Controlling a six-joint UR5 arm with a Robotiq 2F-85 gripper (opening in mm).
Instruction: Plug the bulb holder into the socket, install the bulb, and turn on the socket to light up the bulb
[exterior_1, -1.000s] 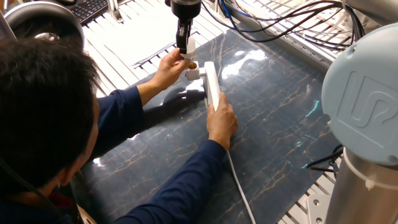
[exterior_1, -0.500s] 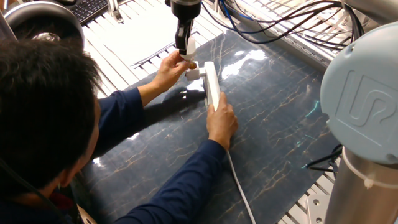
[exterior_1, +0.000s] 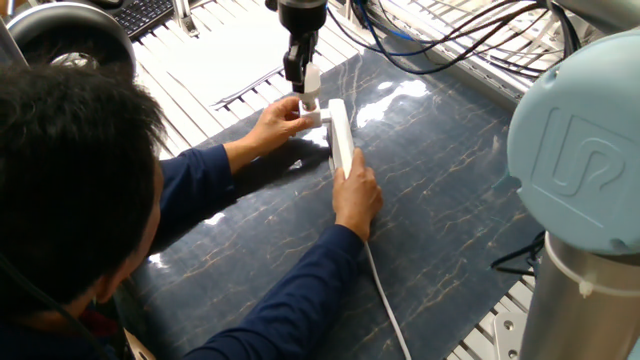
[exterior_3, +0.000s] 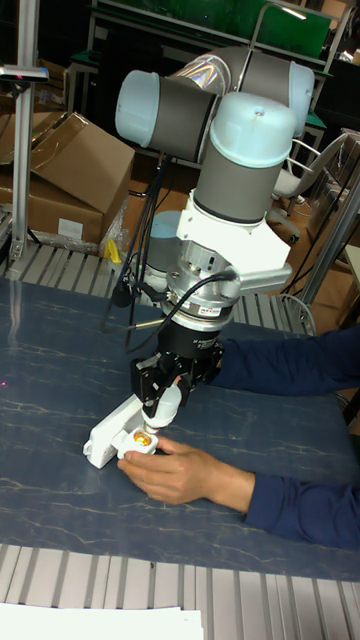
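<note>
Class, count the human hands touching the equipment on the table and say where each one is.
2. One hand steadies the bulb holder beneath the gripper, which holds the bulb. The other hand presses the near end of the socket.
</note>
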